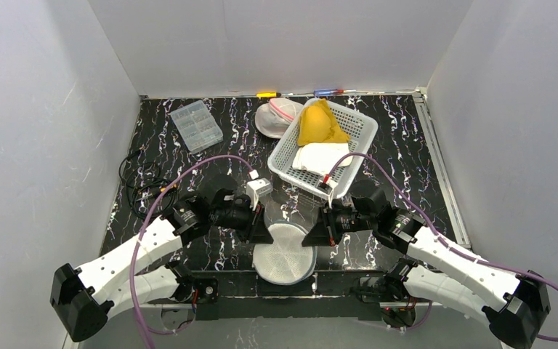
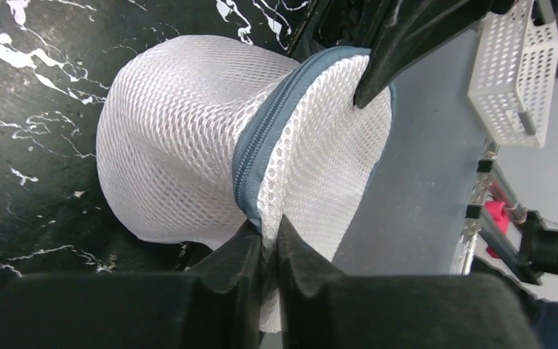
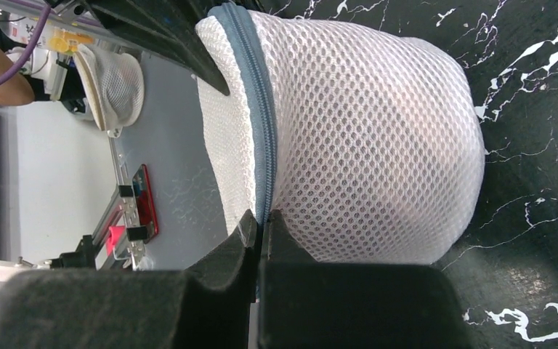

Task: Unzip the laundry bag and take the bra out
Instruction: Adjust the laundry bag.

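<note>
A round white mesh laundry bag (image 1: 285,254) with a grey-blue zipper band is held up above the table's near edge, between my two grippers. My left gripper (image 1: 265,236) is shut on the bag's mesh (image 2: 182,160) just beside the zipper (image 2: 261,145), pinching at the left gripper's tips (image 2: 270,236). My right gripper (image 1: 311,238) is shut on the zipper band (image 3: 258,109) at the same rim of the bag (image 3: 363,138), with its tips (image 3: 261,222) pressed together on it. The zipper looks closed. The bra is hidden inside.
A white basket (image 1: 349,138) behind the bag holds a yellow cloth (image 1: 320,123) and a white cloth (image 1: 320,156). Another white mesh bag (image 1: 280,116) lies beside it. A clear compartment box (image 1: 196,125) and black cables (image 1: 139,178) are at the left.
</note>
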You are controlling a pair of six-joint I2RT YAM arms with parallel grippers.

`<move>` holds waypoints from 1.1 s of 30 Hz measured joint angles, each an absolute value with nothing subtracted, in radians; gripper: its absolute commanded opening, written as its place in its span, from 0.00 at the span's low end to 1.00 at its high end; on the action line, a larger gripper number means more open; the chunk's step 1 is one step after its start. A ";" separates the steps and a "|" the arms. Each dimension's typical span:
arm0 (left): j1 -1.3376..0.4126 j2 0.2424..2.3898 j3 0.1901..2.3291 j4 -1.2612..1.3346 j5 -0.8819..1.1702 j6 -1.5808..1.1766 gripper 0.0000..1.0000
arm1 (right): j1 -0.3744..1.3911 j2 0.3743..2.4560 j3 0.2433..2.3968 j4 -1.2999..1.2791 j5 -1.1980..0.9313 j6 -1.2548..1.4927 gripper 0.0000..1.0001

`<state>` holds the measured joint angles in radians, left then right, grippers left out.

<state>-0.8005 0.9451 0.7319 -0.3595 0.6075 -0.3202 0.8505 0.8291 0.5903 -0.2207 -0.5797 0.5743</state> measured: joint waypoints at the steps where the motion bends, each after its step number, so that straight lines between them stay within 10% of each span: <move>1: -0.801 0.942 0.728 -0.352 0.611 -0.325 0.00 | 0.850 0.829 0.590 -0.223 -0.580 0.574 0.36; 3: -0.801 0.928 0.723 -0.343 0.614 -0.339 0.00 | 0.850 0.830 0.593 -0.232 -0.575 0.576 0.75; 7: -0.801 0.872 0.711 -0.314 0.586 -0.398 0.00 | 0.850 0.835 0.659 -0.298 -0.522 0.537 0.96; 29: -0.803 0.503 0.403 -0.112 -0.215 -1.302 0.00 | 0.850 0.671 0.569 -0.144 -0.035 0.876 0.99; 33: -0.807 0.530 0.403 -0.130 -0.267 -1.402 0.00 | 0.850 0.740 0.517 -0.040 -0.064 0.967 0.86</move>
